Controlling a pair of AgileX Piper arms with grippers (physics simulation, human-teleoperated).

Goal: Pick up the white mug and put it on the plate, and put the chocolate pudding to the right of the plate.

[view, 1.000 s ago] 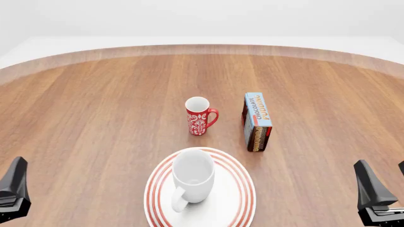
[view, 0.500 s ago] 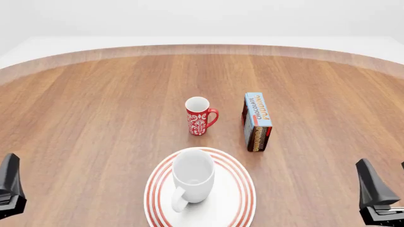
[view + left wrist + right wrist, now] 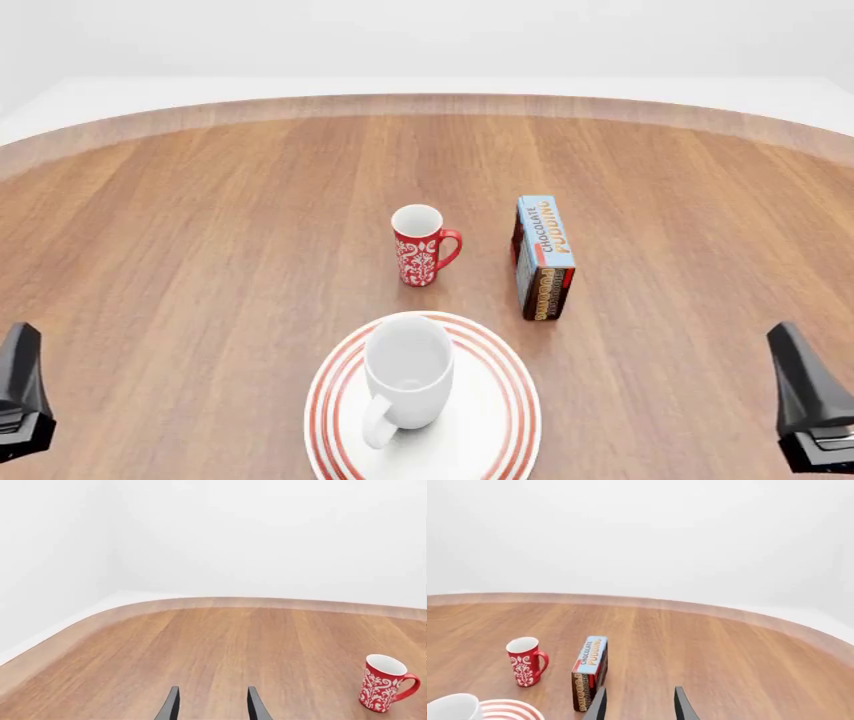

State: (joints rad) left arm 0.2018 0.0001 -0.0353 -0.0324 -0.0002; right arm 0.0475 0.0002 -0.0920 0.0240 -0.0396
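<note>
White mug (image 3: 407,380) upright on the plate (image 3: 494,430), sitting a little toward the plate's far side, handle turned toward the near edge of the table (image 3: 200,250), mouth open upward. Plate flat at the near edge, about midway between the table's left and right sides, red rings showing around the mug. Chocolate pudding (image 3: 545,257) standing on one long narrow side, light blue lettered face up, brown and red end toward the near edge; placed beyond the plate's right rim, close to it but apart, nearer the middle of the table. Red mug (image 3: 422,245) upright just left of the carton, apart from it, handle pointing right toward it, farther from the near edge than the plate. Left gripper (image 3: 212,705) low at the near left corner, over bare wood, well apart from every item; in the left wrist view two dark fingers (image 3: 170,707) parallel with a clear gap, nothing between them, moderately spread. Right gripper (image 3: 639,703) at the near right corner, likewise clear of the carton and the plate; in the right wrist view fingers (image 3: 682,706) spread the same way around empty air, with the carton, the red mug and a sliver of plate and white mug beyond.
</note>
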